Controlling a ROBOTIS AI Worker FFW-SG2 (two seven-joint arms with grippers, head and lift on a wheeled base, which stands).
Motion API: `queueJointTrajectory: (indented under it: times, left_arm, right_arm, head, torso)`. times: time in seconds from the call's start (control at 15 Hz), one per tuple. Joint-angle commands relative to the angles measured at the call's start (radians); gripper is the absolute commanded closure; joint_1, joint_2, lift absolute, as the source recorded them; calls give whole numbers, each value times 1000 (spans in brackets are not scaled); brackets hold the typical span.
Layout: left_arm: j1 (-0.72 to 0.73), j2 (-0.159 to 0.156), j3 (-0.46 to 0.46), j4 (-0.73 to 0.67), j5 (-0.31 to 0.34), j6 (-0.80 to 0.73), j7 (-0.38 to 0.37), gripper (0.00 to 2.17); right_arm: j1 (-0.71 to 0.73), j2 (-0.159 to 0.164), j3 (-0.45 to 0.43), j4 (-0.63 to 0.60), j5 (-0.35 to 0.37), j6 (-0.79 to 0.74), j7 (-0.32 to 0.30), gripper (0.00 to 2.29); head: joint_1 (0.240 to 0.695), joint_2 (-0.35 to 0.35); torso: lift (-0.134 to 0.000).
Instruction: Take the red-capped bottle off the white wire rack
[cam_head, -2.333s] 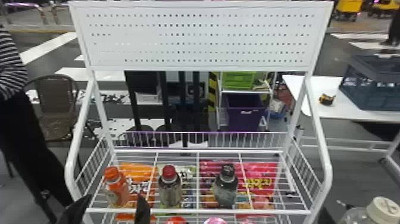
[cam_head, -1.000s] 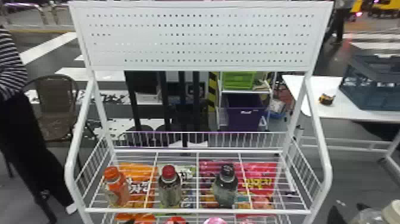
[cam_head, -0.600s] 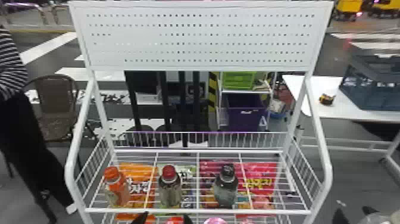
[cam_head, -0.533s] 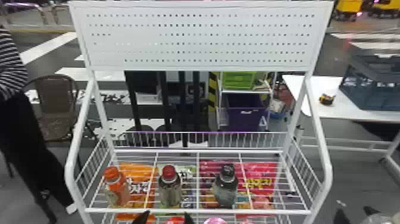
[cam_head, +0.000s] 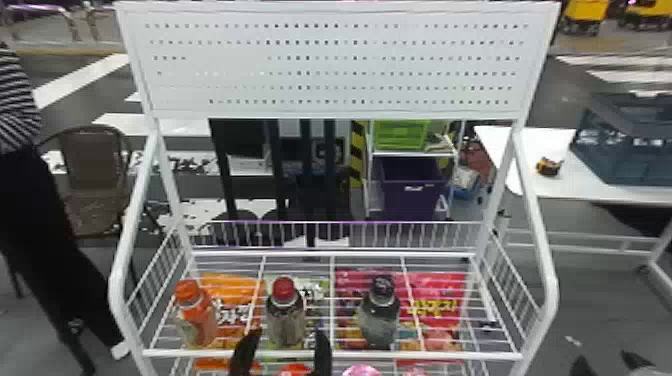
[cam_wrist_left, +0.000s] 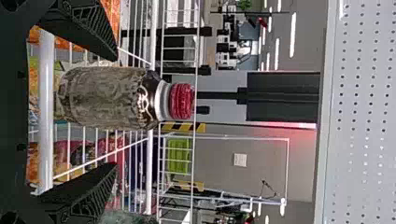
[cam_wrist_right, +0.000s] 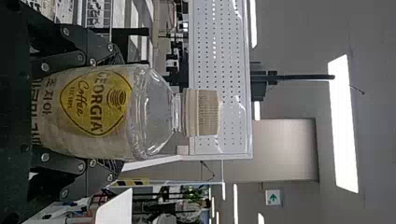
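In the head view my left gripper (cam_head: 283, 336) stands open at the rack's front rim, in front of the red-capped bottle (cam_head: 285, 316), which is upright on the white wire rack (cam_head: 435, 355). From the left wrist view, the red-capped bottle (cam_wrist_left: 105, 100) lies between the spread fingers of my left gripper (cam_wrist_left: 116, 112), with space on both sides. At the head view's bottom right corner is my right gripper (cam_head: 607, 359). The right wrist view has my right gripper (cam_wrist_right: 116, 113) shut on a clear bottle (cam_wrist_right: 154, 112) with a beige cap.
An orange-capped bottle (cam_head: 197, 320) stands left of the red-capped one, a dark-capped bottle (cam_head: 380, 317) to its right. Snack bags (cam_head: 435, 300) show beneath the shelf wires. Wire side panels (cam_head: 515, 285) and a perforated back board (cam_head: 330, 60) frame the rack.
My left gripper has gone from the rack's front left, near the orange-capped bottle, rightward to the red-capped bottle, lately moving in closer. My right gripper's clear bottle has moved toward the head view's bottom edge.
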Motion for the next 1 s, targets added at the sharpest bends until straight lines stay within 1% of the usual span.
queueJointTrajectory:
  times: [0.0, 0.2, 0.33, 0.6, 0.73, 0.87, 0.93]
  left_arm:
    - [-39, -4, 9, 55, 23, -28, 3, 93]
    - [-84, -6, 12, 110, 58, -37, -3, 93]
    - [-114, -9, 14, 129, 90, -37, -49, 93]
    - [-186, -30, 9, 184, 110, -34, -55, 97]
    - [-211, -35, 6, 213, 112, -31, -57, 157]
    - [-217, -35, 11, 227, 113, -31, -64, 343]
    - [-217, -32, 12, 231, 113, -28, -67, 606]
  right_arm:
    - [1, 0, -9, 10, -8, -14, 0, 1376]
    - [-4, -2, -10, 17, -9, -14, 0, 1376]
    - [-8, -3, -10, 21, -9, -11, 0, 1376]
    - [-8, -6, -18, 16, -9, -5, 0, 1376]
    - [-8, -5, -25, 13, -12, 2, 0, 1376]
    - [-11, -8, -32, 10, -22, 17, 0, 1376]
    - [-16, -8, -32, 7, -22, 32, 0, 1376]
  head:
    - [499, 0]
    - [499, 0]
    - [499, 0]
    - [499, 0]
    - [499, 0]
    - [499, 0]
    - [499, 0]
  torso:
    - [0]
    - [0]
    - [0]
    - [0]
    - [0]
    - [0]
    - [0]
